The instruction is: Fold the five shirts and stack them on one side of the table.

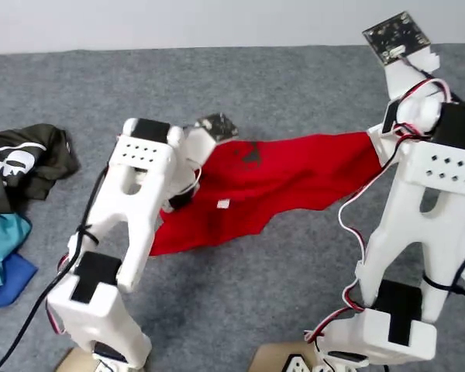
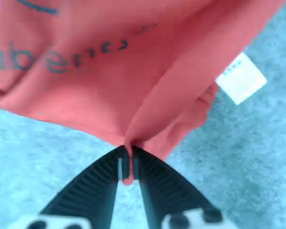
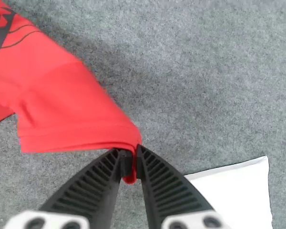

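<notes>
Left fingers (image 2: 112, 167) clamped on a pinched fold of the red shirt (image 1: 279, 182); right fingers (image 3: 148, 167) clamped on a hemmed corner at its opposite end. Held at both ends, the red shirt stretches between the arms, its lower edge apparently resting on the grey desk (image 1: 294, 93), probably to spread it flat for folding. White label (image 2: 240, 78) just beside the left grip. Well beyond the red shirt's left-held end, a dark skull-print shirt (image 1: 23, 163), teal shirt (image 1: 4, 236) and blue shirt (image 1: 8, 279) lie heaped and unfolded.
</notes>
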Tool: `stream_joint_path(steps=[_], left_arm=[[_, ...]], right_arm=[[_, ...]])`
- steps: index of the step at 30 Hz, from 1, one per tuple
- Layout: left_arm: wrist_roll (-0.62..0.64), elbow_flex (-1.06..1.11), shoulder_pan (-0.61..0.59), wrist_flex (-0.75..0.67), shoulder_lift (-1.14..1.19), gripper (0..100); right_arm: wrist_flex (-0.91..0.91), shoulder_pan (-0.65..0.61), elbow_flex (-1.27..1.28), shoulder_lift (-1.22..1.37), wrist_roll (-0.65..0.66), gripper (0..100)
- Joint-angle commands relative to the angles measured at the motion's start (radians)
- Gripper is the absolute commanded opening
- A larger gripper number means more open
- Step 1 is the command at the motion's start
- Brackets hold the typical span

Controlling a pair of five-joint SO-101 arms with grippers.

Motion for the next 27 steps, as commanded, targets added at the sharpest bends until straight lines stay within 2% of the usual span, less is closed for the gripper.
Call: stream_joint_path(steps=[1,8,27], left_arm=[[0.002,0.025,-0.025,-0.078,0.052,0],[0.002,0.025,0.031,-0.092,0.192,4],[-0.017,0.028,0.034,-0.011,0.114,12]], right_arm=[[0.045,-0.015,-0.005,-0.047,-0.005,1.1],[0.044,-0.042,0.063,-0.056,-0.003,1.1],[0.044,-0.045,0.066,-0.047,-0.003,1.1]])
